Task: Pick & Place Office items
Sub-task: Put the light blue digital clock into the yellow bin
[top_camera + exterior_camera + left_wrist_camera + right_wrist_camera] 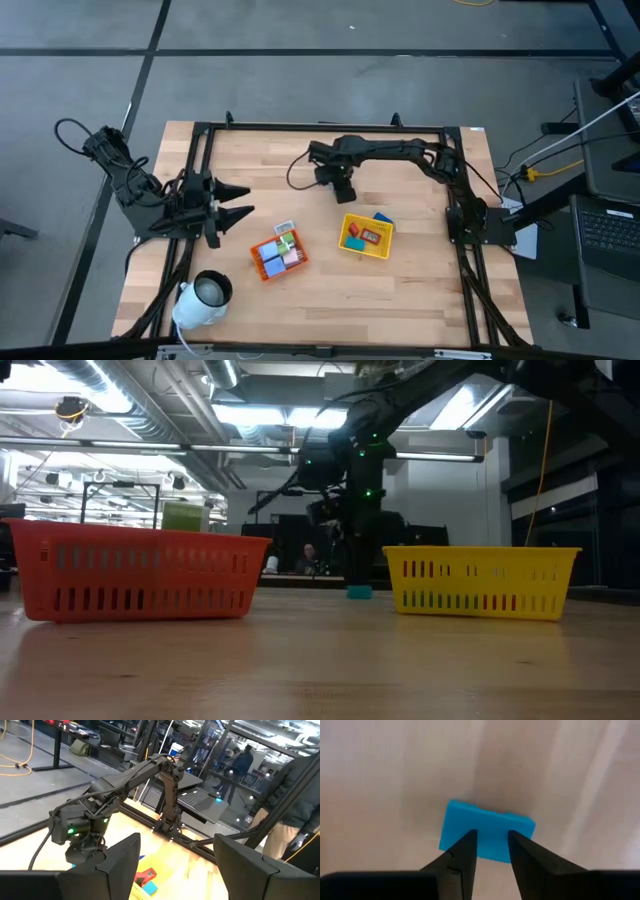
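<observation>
pick step: right hand (490, 852) down on the bench (400, 270), fingers narrowed around a light blue block (487, 837) lying behind the yellow tray (364, 237), probably not yet clamped. next: finish the grip, lift. only the right wrist and low views show the block; overhead hides it. left hand (240, 201) waits released beside the orange tray (278, 255).
</observation>
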You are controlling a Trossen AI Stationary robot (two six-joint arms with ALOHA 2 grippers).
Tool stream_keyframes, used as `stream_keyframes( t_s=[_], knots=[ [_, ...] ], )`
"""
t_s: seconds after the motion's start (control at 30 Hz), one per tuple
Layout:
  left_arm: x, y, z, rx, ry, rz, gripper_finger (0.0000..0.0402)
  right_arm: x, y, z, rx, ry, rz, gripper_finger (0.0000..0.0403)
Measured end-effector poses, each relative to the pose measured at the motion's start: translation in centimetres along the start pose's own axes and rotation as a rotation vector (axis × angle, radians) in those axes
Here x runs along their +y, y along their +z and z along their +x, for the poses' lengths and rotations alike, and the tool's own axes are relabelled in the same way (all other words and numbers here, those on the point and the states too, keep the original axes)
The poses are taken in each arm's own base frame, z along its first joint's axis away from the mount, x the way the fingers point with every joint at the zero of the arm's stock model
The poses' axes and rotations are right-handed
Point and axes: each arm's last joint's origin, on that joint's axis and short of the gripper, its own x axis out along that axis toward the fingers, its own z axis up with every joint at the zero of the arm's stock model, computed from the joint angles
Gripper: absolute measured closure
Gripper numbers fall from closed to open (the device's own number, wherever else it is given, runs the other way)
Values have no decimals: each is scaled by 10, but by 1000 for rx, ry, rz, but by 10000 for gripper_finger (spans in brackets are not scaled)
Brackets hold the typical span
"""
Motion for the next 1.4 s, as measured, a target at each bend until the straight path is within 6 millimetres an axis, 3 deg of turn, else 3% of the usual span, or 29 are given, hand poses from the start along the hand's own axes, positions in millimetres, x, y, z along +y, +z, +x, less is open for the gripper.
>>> stream_keyframes(
  t_s=[0.17,0.4,0.5,0.63,0.77,0.97,1.4],
  knots=[
    [0,0,0,0,4,13,155,4,5,-26,-134,31,189,261],
    [0,0,0,-3,9,54,155,-2,6,-65,-252,-13,902,165],
    [0,0,0,-8,13,56,155,0,4,-67,-245,12,1222,128],
    [-1,2,0,-22,8,40,155,-3,1,-62,-221,17,1490,108],
    [-4,7,0,-52,-11,47,155,-3,-5,-57,-193,-46,1628,109],
    [-8,15,-1,-93,-44,73,155,0,-5,-39,-218,15,1839,118],
    [-11,14,1,-90,-70,80,155,17,-9,0,-52,22,1899,119]
  ],
)
